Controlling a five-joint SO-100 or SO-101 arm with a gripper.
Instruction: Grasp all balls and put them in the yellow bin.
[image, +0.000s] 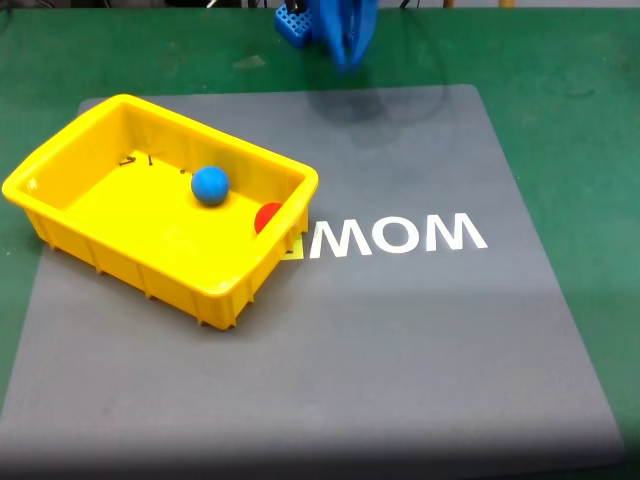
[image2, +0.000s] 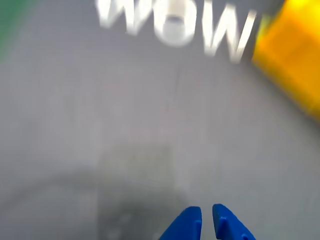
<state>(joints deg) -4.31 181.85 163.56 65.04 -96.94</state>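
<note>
The arm (image: 335, 25) is made of bright blue plastic. Two tapered blue fingertips (image2: 186, 222) are seen in the wrist view.

A grey mat (image: 400, 340) covers most of the counter, its surface matte and evenly lit. Green covering (image: 570, 90) of the counter shows around the mat on its left, right and far sides in the fixed view. White letters (image: 395, 236) are printed near the mat's middle, with a small yellow square just to their left. A soft shadow falls on the mat near its far edge. In the wrist view the mat (image2: 100, 125) looks blurred, the letters (image2: 175, 27) at the top.
</note>
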